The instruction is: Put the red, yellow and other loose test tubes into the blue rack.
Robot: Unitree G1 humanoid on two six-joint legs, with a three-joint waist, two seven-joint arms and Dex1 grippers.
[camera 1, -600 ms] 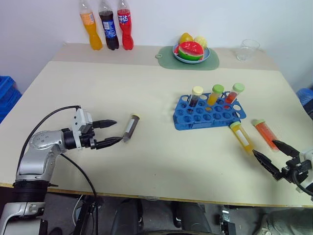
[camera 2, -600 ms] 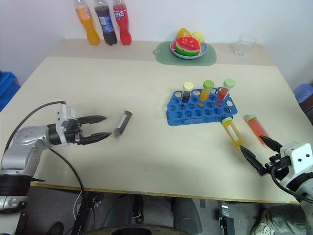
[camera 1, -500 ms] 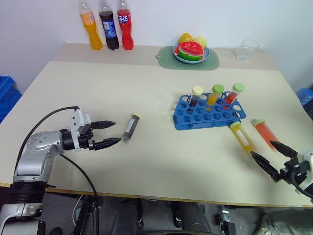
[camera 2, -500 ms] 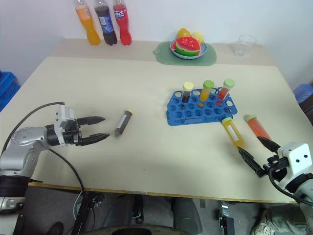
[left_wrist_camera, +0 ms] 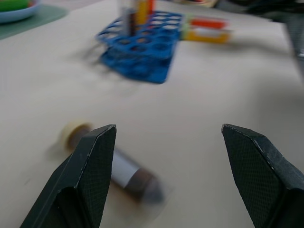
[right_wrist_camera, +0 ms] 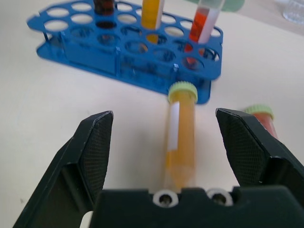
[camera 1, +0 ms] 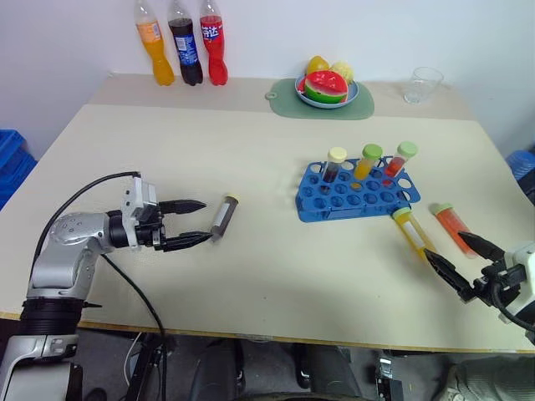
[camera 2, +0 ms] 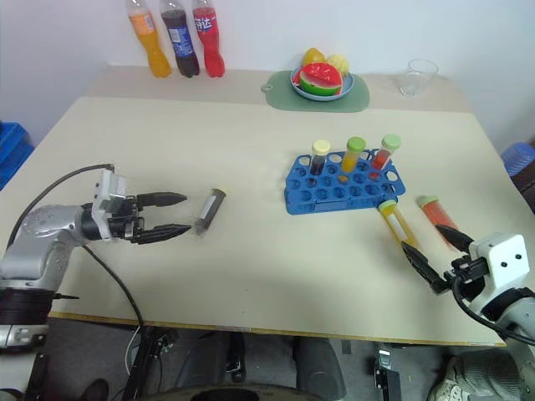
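both tools [camera 1: 194, 223] [camera 1: 458, 258] open — tubes loose

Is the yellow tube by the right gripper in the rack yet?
No. The yellow tube lies flat on the table, beside the blue rack.

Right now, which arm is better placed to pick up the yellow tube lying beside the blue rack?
The right. Its open gripper already straddles the yellow-liquid tube with the light green cap, close to the blue plastic rack of round holes. The left gripper, also open, sits across the table by the greyish tube.
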